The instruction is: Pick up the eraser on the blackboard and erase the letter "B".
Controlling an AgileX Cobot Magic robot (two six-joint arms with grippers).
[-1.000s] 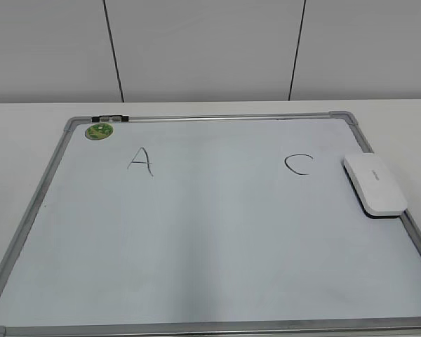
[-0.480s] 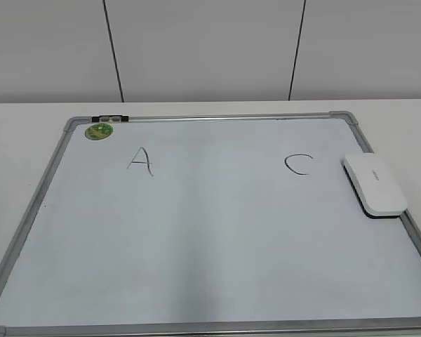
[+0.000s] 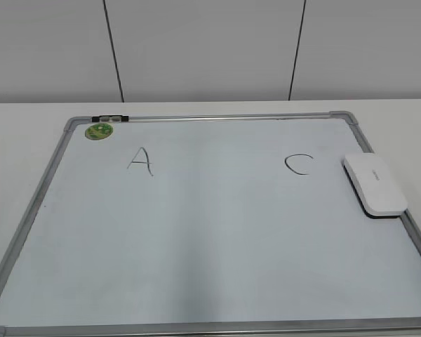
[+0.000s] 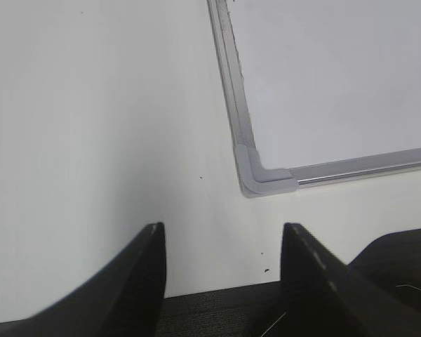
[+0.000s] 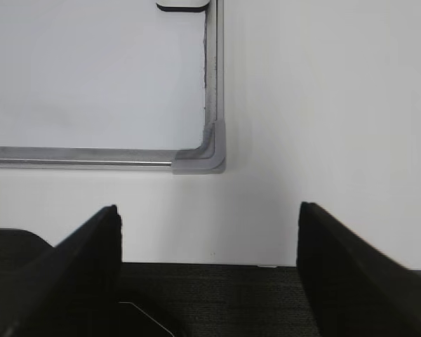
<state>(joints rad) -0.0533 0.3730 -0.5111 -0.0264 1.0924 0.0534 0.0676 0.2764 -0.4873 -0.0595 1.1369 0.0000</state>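
The white eraser [image 3: 375, 184] lies flat on the right edge of the blackboard [image 3: 210, 281], just right of the black "C" [image 3: 299, 164]. The black "A" [image 3: 140, 161] is at the upper left. No letter "B" shows; the board between "A" and "C" is blank. Neither gripper shows in the exterior view. My left gripper [image 4: 223, 228] is open and empty above the table near the board's near-left corner [image 4: 256, 179]. My right gripper [image 5: 209, 209] is open and empty near the board's near-right corner [image 5: 207, 158]. The eraser's end [image 5: 182, 5] shows at the top of the right wrist view.
A small round green magnet [image 3: 99, 131] sits at the board's far-left corner, beside a small black and silver clip [image 3: 110, 119] on the frame. The white table [image 3: 21, 140] surrounds the board. A grey wall [image 3: 210, 49] rises behind. The table's front edge shows below both grippers.
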